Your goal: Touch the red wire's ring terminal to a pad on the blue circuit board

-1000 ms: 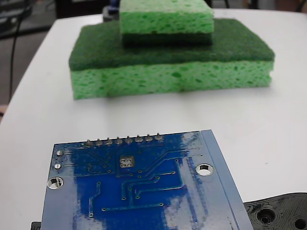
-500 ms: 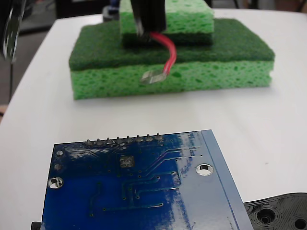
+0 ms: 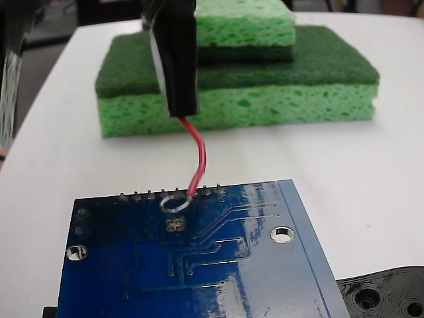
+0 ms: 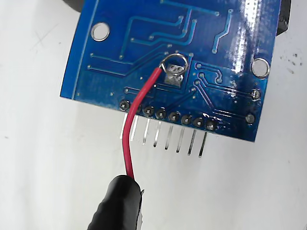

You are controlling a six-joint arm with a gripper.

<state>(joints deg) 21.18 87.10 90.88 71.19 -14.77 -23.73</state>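
Right now I see the ring terminal (image 4: 174, 63) lying over a small grey pad cluster on the blue circuit board (image 4: 144, 52), just inside the row of solder bumps (image 4: 168, 115). The red wire (image 4: 136, 115) arcs back from it to the black sleeve (image 4: 117, 203), which I judge keeps the gripper clear. I cannot tell how the fingers stand; they are hidden.

white table (image 3: 371, 165); dark clutter behind (image 3: 106, 10); soft even light
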